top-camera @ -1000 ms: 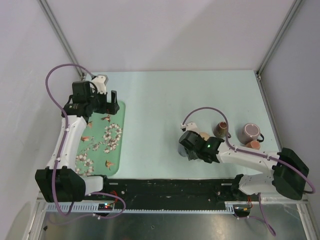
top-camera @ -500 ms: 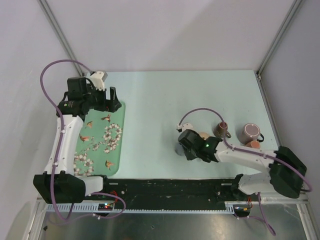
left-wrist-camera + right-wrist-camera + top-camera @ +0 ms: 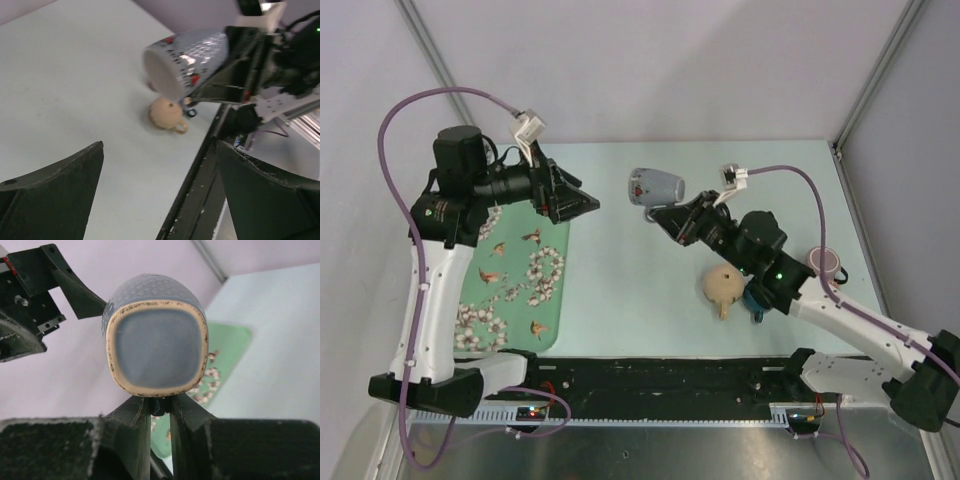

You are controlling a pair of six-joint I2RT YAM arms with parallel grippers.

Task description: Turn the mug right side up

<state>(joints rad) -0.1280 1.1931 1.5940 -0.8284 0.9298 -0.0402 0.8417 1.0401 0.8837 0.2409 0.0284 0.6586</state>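
- The mug (image 3: 721, 285) sat on the worktop (image 3: 620, 290) in front of the right arm. It seemed to be mouth down, with its handle toward the near edge and the blue mug (image 3: 756, 300) just beside it.
- The right end effector (image 3: 160, 401) was clamped on the grey mug (image 3: 657, 186), held aloft on its side with the mouth toward the left arm. The fingers pinched its handle.
- The left end effector (image 3: 159, 149) hung empty above the tray (image 3: 515, 290), jaws spread wide and aimed at the grey mug.
- The right arm looked the nearer one to the mug, but its grip was taken. The grey mug probably had to go down first, or across to the left arm, well apart from the mug.
- A good grasp would likely come from the side away from the blue mug. A firm pinch on the wall or handle would be needed, since the rounded body looked apt to slip.
- The mug should be lifted off the worktop before the wrist rolled it over. Its base should then be set flat before release.
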